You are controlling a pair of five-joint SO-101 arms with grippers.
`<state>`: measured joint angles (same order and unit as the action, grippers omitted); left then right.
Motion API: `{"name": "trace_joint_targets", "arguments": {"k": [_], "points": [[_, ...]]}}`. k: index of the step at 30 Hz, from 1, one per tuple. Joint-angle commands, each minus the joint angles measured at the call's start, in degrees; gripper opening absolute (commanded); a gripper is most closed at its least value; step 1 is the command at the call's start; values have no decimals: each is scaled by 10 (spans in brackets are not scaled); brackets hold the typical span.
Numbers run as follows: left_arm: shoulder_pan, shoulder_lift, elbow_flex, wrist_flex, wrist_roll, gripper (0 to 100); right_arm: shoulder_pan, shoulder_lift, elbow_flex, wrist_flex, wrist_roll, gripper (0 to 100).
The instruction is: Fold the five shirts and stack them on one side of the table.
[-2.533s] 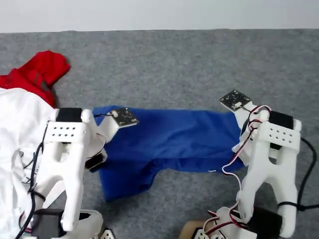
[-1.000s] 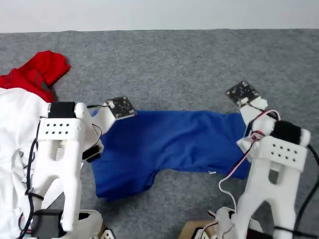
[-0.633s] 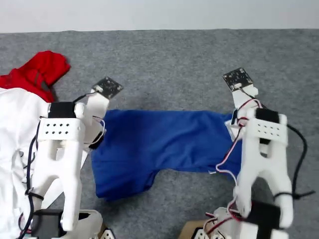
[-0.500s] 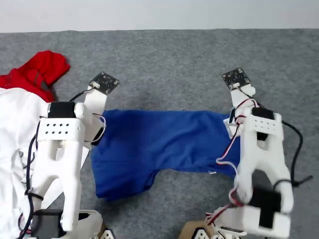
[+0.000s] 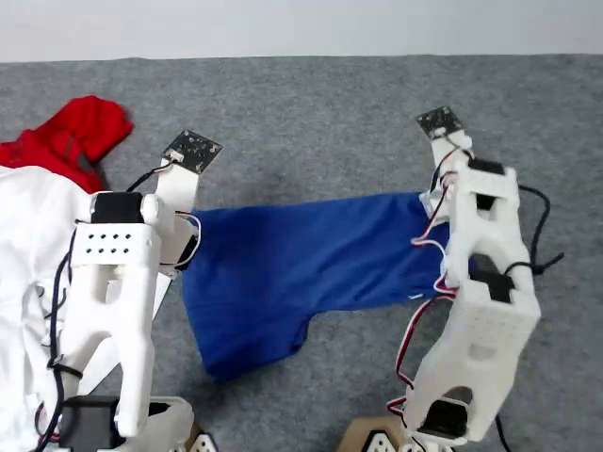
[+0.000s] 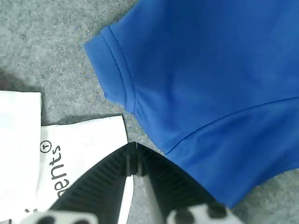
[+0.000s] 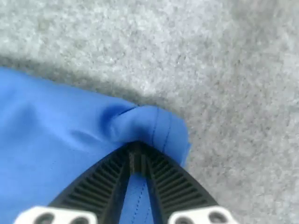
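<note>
A blue shirt (image 5: pixel 301 264) lies spread on the grey table, its right end slanted toward the far side. My right gripper (image 5: pixel 435 209) is at that far right corner. In the right wrist view it (image 7: pixel 135 148) is shut on a bunched fold of the blue shirt (image 7: pixel 56 154). My left gripper (image 5: pixel 181 256) is at the shirt's left edge. In the left wrist view it (image 6: pixel 133 151) is shut with nothing in it, just off the hem of the blue sleeve (image 6: pixel 117 70) and over a white shirt (image 6: pixel 79 154).
A white shirt (image 5: pixel 28 245) covers the left side of the table under the left arm. A red shirt (image 5: pixel 75 137) lies crumpled at the far left. The grey table (image 5: pixel 311 122) is bare behind the blue shirt and to its right.
My right gripper has dragged the shirt's right corner toward the far side, tilting the cloth. My left gripper is still at the shirt's left edge.
</note>
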<state>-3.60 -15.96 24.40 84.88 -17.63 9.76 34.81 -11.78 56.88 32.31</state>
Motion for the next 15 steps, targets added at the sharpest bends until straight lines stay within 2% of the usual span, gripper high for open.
{"name": "trace_joint_targets", "arguments": {"k": [1, 4, 8, 9, 15], "points": [[-4, -19, -22, 4, 5, 3, -2, -5, -87, 69, -4, 12], [-5, -19, -22, 18, 5, 3, -6, -27, -102, 128, -7, 35], [-5, -19, -37, 38, 4, 3, -6, -81, -104, 218, -40, 179], [-5, -19, -42, 39, 3, 3, -6, -95, -104, 240, -40, 189], [-5, -19, -68, 62, 3, 3, -10, -159, -102, 356, -35, 94]]}}
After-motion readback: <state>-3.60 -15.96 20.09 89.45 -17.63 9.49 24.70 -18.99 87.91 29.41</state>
